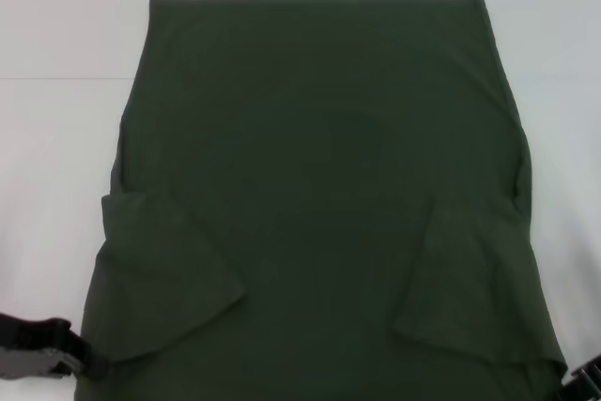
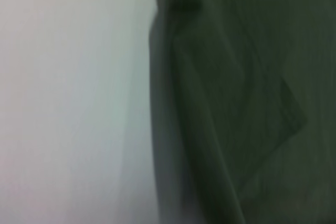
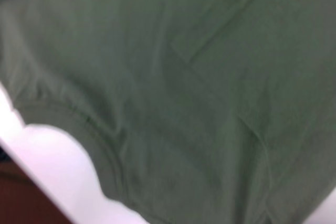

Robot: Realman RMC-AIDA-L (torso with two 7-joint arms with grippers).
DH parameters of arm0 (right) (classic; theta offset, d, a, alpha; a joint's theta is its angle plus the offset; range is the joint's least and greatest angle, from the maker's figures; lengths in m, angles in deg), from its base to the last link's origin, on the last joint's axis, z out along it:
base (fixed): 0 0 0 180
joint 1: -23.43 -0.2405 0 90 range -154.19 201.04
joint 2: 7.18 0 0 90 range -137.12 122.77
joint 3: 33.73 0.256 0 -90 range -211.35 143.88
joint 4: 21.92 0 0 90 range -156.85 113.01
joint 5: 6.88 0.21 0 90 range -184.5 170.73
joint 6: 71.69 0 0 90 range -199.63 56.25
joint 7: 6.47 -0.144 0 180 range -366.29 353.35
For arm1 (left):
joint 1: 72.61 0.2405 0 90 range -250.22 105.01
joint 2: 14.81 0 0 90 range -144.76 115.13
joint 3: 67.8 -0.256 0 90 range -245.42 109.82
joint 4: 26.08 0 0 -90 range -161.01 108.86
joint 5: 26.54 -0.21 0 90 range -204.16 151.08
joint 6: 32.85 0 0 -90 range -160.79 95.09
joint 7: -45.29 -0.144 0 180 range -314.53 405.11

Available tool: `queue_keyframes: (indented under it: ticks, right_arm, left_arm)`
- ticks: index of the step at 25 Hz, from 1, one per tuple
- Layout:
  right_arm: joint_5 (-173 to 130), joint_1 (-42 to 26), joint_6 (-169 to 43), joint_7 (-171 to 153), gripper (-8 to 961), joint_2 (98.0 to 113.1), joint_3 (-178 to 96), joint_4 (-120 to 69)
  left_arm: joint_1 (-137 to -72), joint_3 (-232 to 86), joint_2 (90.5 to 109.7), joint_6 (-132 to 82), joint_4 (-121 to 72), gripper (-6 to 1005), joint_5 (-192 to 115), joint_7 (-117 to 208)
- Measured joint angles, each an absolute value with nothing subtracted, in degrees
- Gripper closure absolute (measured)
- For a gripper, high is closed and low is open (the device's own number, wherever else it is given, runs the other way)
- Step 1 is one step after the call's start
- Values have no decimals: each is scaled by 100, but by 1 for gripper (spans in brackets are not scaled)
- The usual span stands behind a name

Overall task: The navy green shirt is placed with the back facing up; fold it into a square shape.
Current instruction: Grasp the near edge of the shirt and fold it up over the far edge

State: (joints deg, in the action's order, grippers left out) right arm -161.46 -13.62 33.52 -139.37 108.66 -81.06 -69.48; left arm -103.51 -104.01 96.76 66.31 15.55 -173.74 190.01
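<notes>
Both sleeves lie folded inward on the navy green shirt (image 1: 319,185), spread between your left gripper (image 1: 42,352) and right gripper (image 1: 584,382), jaw states indiscernible; next, you lift the near edge toward the far hem.

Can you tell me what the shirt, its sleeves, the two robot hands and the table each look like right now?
navy green shirt: flat, plain side up, sides folded in.
sleeves: folded inward on top.
left gripper: beside the shirt's near left corner.
right gripper: at the shirt's near right corner.
table: white, under the shirt.
</notes>
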Motion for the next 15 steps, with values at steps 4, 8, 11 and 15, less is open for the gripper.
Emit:
queue_keyframes:
  ticks: [4, 8, 11, 15]
  right_arm:
    - [-16144, -1292, 3734, -13633, 895, 10857, -8001, -6921]
    - [-16160, -1175, 4094, -13329, 894, 10852, -7963, -6921]
    - [-16176, -1097, 4161, -13225, 893, 10849, -7964, -6920]
    - [-16151, -1068, 4138, -13142, 892, 10846, -7857, -6903]
  left_arm:
    - [-10385, -10346, 9513, 6895, 1146, 958, -17345, 18879]
    - [-10399, -10259, 9430, 7254, 897, 959, -17340, 18708]
    - [-10358, -10283, 9436, 7534, 862, 959, -17349, 18599]
    - [-10312, -10222, 9461, 7628, 835, 958, -17306, 18488]
